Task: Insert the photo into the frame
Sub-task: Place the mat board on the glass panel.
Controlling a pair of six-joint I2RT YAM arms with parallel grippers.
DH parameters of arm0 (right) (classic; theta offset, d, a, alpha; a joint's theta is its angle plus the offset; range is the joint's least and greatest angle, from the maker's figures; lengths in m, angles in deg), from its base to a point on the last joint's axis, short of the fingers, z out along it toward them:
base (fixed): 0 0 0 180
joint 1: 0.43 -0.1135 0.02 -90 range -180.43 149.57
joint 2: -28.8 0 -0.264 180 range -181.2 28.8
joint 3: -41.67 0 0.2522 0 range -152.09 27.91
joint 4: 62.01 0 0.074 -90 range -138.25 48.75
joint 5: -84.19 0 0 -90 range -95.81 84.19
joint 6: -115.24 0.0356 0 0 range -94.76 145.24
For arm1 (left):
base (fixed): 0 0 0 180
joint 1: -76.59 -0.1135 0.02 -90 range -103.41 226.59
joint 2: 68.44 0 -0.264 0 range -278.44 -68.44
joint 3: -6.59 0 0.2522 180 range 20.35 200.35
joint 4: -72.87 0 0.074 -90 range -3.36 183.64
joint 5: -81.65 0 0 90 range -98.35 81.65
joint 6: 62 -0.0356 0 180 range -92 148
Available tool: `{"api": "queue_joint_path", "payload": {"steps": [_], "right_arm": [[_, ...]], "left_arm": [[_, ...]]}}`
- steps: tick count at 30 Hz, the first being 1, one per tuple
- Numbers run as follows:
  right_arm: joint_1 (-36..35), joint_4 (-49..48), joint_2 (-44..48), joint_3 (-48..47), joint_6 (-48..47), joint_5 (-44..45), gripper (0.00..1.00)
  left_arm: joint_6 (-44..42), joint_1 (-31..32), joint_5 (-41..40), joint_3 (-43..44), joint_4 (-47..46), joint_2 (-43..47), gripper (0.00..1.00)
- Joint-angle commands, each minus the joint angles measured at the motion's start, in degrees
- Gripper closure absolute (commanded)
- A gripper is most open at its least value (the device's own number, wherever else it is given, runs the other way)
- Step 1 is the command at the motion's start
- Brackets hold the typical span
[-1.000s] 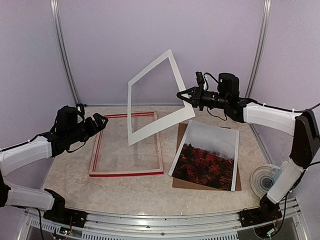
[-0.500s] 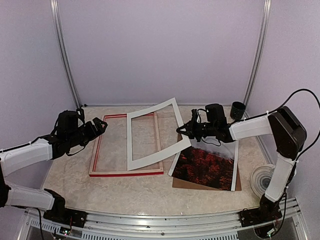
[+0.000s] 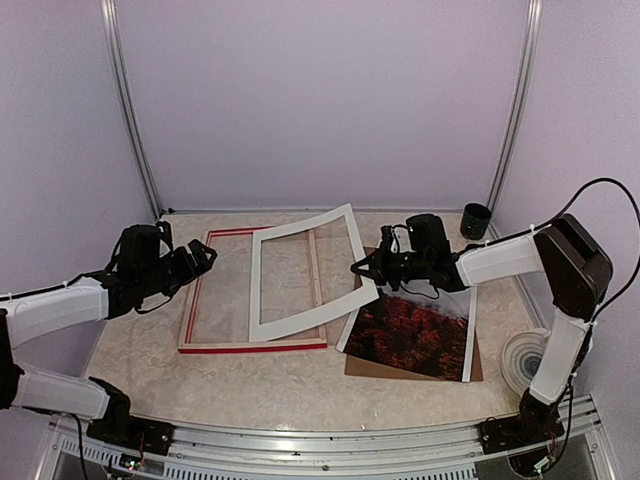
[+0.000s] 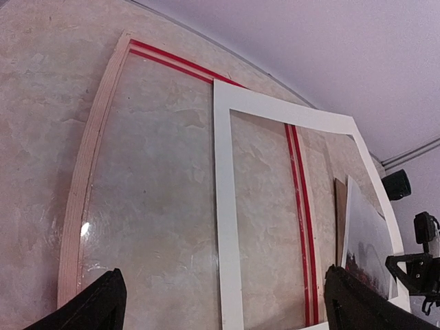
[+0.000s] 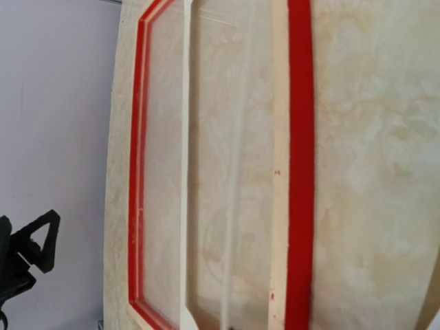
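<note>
The red frame (image 3: 250, 347) lies flat on the table at centre left, its pale inner edge up; its red bar (image 5: 300, 172) runs down the right wrist view. The photo (image 3: 410, 335) of red-orange trees rests on a brown hardboard panel (image 3: 352, 366) to the right. My right gripper (image 3: 362, 270) is shut on the right edge of a white mat (image 3: 255, 290), which lies tilted over the frame's right half. My left gripper (image 3: 205, 258) hovers open by the frame's far left corner. In the left wrist view its fingers (image 4: 103, 306) straddle the mat (image 4: 225, 206) and frame (image 4: 295, 206).
A dark cup (image 3: 476, 220) stands at the back right corner. A clear round roll (image 3: 525, 360) lies by the right arm's base. Purple walls close in the back and sides.
My right arm brought the white mat down from upright in the air until it lies across the frame. The left arm barely shifted.
</note>
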Motion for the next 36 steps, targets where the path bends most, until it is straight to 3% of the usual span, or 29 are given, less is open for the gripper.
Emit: {"api": "queue_joint_path", "payload": {"steps": [1,36], "right_arm": [[-1.3,-1.2,2.0,0.6,0.9,0.7,1.0],[-6.8,2.7,-6.1,-8.5,1.8,2.2,0.91]], "left_arm": [[0.0,-0.4,-0.1,-0.8,-2.1,-0.9,0.01],[1.0,-2.2,0.3,-3.2,-6.4,-7.8,0.01]]}}
